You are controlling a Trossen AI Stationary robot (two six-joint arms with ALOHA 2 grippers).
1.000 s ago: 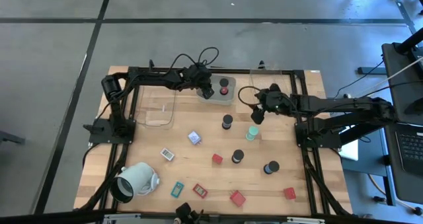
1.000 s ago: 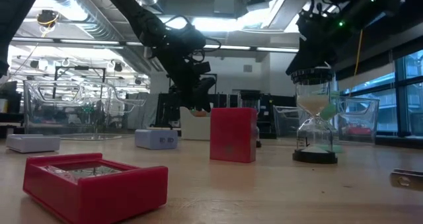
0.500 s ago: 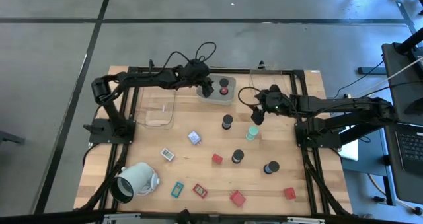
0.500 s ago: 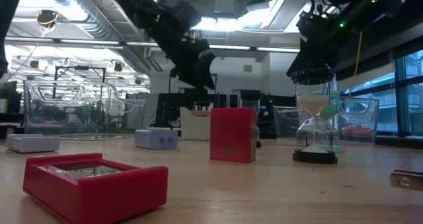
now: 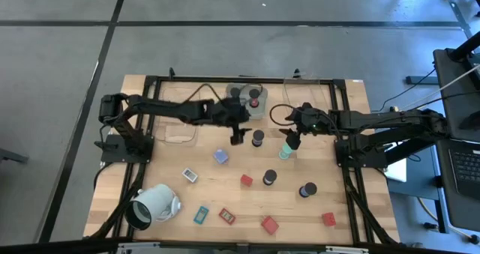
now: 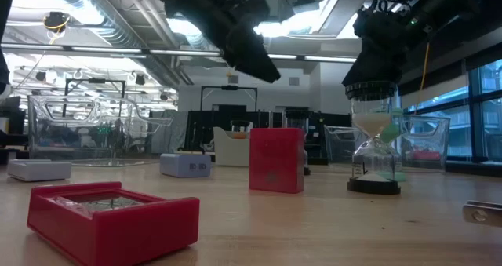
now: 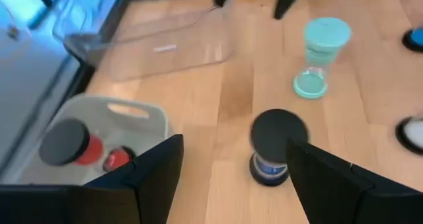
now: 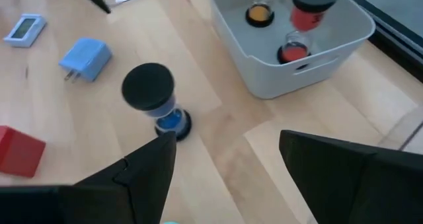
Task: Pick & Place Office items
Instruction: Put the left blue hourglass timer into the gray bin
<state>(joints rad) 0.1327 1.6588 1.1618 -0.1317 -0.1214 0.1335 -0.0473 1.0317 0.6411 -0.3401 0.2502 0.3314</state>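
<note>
I had moved the left gripper (image 5: 237, 137), open and empty, away from the grey bin (image 5: 259, 110) toward the black-topped timer (image 5: 258, 138) beside it, while the right gripper (image 5: 292, 141), also open, waited over the teal timer (image 5: 286, 150).

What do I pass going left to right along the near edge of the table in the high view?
Mint-white hollow cylinder → teal flat rectangle → red flat rectangle → larger red block → small red block.
</note>
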